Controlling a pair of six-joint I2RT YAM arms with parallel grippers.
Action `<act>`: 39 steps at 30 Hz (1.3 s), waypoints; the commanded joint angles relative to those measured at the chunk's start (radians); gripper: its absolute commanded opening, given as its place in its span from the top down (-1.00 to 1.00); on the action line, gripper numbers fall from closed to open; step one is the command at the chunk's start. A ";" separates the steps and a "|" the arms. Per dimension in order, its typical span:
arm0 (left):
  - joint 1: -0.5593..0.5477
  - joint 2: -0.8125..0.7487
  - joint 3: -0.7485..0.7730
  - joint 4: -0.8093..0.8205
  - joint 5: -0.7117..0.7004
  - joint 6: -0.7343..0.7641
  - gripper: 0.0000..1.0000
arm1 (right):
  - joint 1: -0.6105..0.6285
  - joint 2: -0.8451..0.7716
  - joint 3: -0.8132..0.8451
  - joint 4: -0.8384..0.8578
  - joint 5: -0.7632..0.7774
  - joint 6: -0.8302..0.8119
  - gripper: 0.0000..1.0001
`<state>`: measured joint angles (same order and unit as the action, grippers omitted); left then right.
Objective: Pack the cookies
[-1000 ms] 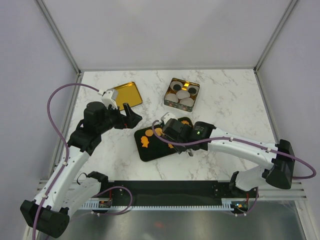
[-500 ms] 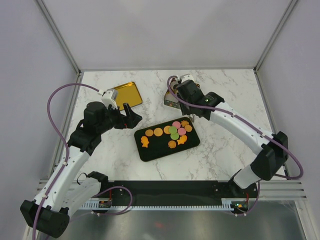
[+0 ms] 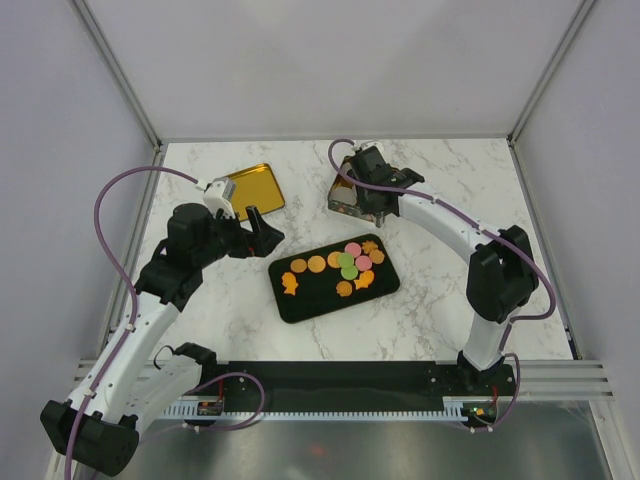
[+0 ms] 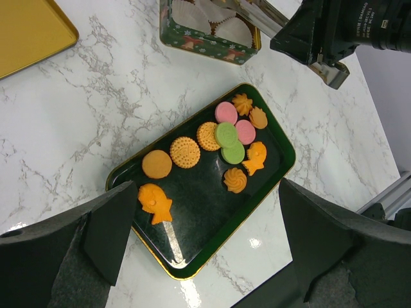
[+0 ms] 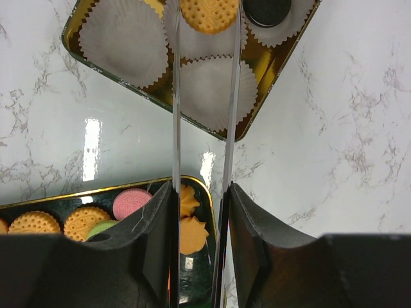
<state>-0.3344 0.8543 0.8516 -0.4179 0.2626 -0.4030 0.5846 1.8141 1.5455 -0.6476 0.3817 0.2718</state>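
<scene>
Orange cookie [image 5: 209, 14] held over the tin [image 5: 76, 46]

The right fingers [image 5: 174, 96] were closed partway on it above a paper liner [image 5: 205, 90] (a dark cookie [image 5: 266, 9] sat in another). The left fingers [image 4: 106, 237] gaped wide, holding nothing, off to the side of the other cookies [image 4: 221, 138] on the dark tray [image 4: 192, 253] on the worktop [image 4: 96, 96].

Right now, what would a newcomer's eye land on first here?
The bright cookies, orange, pink and green, clustered on the black tray mid-table. Next, the right gripper holding a round orange cookie over the paper liners in the tin behind the tray.
</scene>
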 commanded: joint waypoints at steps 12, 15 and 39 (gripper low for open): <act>-0.003 -0.009 0.035 0.018 -0.011 0.016 -0.97 | -0.002 -0.012 -0.011 0.057 -0.012 -0.006 0.34; -0.003 -0.006 0.035 0.018 -0.011 0.016 -0.97 | -0.003 -0.015 -0.022 0.059 -0.012 -0.003 0.33; -0.003 -0.001 0.035 0.018 -0.006 0.015 -0.98 | -0.008 -0.029 -0.027 0.042 -0.012 -0.019 0.02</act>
<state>-0.3344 0.8547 0.8516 -0.4179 0.2630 -0.4030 0.5838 1.8160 1.5116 -0.6247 0.3641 0.2634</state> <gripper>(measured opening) 0.988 0.493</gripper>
